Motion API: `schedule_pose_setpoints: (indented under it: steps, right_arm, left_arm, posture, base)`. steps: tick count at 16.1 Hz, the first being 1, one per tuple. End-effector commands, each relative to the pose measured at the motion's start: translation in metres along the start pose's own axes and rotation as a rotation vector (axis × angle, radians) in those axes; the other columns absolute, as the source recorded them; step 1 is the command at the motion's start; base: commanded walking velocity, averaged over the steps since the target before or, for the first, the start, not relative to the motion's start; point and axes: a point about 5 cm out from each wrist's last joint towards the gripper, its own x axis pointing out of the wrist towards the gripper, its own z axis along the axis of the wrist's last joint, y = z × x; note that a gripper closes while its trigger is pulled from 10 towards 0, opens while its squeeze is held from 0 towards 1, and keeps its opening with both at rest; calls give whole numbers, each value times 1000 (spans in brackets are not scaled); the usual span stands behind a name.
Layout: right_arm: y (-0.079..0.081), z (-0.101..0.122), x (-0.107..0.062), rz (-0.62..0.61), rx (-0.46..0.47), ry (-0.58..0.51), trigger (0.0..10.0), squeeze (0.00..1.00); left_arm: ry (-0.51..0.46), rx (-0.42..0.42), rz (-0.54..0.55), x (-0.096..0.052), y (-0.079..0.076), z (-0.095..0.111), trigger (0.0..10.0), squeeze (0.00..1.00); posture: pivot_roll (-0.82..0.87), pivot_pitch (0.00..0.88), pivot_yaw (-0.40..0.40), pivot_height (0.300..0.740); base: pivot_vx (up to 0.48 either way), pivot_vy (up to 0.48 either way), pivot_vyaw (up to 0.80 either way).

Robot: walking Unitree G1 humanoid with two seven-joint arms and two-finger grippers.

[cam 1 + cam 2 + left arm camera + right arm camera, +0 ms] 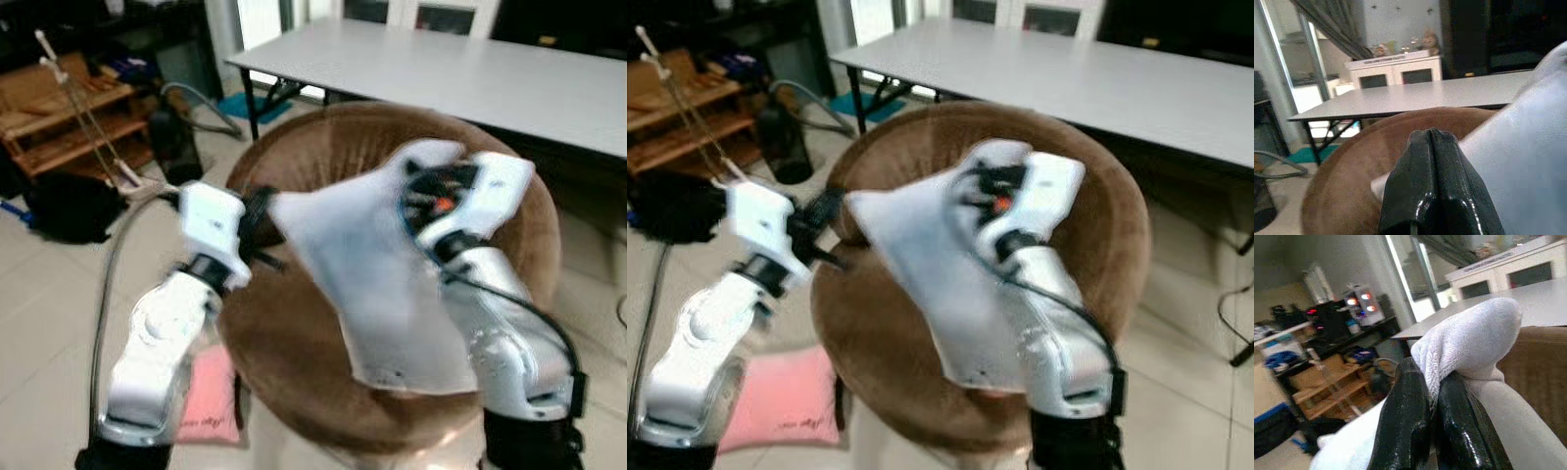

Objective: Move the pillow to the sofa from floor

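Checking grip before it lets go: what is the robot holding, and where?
The white pillow: right gripper pinches its top corner; left gripper, shut, is at its side edge.

A round brown sofa point(294, 352) is seen beneath both hands on the tiled floor point(39, 294); a pink cushion point(208, 397) lies below the left hand point(257, 227).

Pillow point(1464, 340) fuzzy white cloth; sofa point(294, 343) brown plush; pincer fingers point(1403, 426) glossy black.

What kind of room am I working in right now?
Probably a home living or dining room: a round brown sofa chair, a long grey table behind it, a white sideboard by the far wall, and a wooden shelf rack of clutter.
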Motion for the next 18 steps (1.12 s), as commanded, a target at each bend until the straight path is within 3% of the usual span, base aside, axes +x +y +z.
schedule_pose_setpoints:
  steps: [1, 3, 5, 8, 9, 10, 12, 14, 16, 17, 18]
  right_arm:
    - [15, 6, 6, 44, 6, -37, 10000, 0]
    - [16, 1, 8, 13, -17, -22, 10000, 0]
    - [11, -9, 12, -48, -67, 25, 10000, 0]
    - [0, -26, 29, -166, -100, 99, 10000, 0]
    - [0, -32, 44, -211, -138, 119, 10000, 0]
    - [1, -32, 49, -221, -140, 121, 10000, 0]
    - [1, -33, 77, -286, -157, 127, 10000, 0]
    - [2, -27, 94, -339, -144, 111, 10000, 0]
    - [3, -7, 120, -435, -95, 73, 10000, 0]
    - [5, -1, 126, -421, -68, 63, 10000, 1000]
    - [8, 6, 131, -368, -29, 43, 10000, 1000]
  left_arm:
    - [15, 17, 26, -6, 9, 1, 10000, 0]
    - [39, 6, 6, -14, 6, -2, 10000, 0]
    - [127, 9, -72, -27, -1, -11, 10000, 0]
    - [191, 6, -156, -44, -9, -13, 10000, 0]
    - [218, -4, -220, -54, -13, -12, 10000, 0]
    - [229, -7, -235, -57, -15, -12, 10000, 0]
    - [264, -1, -262, -65, -16, -11, 10000, 0]
    - [276, 5, -260, -70, -14, -8, 10000, 0]
    - [294, 13, -250, -75, -11, -4, 10000, 0]
    - [295, 14, -247, -75, -10, -3, 10000, 0]
    - [293, 17, -240, -75, -9, -2, 10000, 0]
  posture:
    - [-52, 10, 16, 740]
    - [-42, 42, 6, 740]
    - [-33, 82, 6, 740]
    - [-8, 158, 14, 740]
    - [7, 187, 13, 740]
    - [13, 196, 14, 740]
    - [36, 221, 17, 740]
    - [51, 239, 16, 740]
    - [65, 251, 14, 740]
    - [69, 250, 13, 740]
    - [75, 247, 9, 740]
  base:
    - [349, 0, 0]
    - [159, 0, 0]
    - [0, 0, 0]
    - [0, 0, 0]
    - [0, 0, 0]
    - [0, 0, 0]
    - [0, 0, 0]
    - [0, 0, 0]
    - [0, 0, 0]
    - [0, 0, 0]
    - [0, 0, 0]
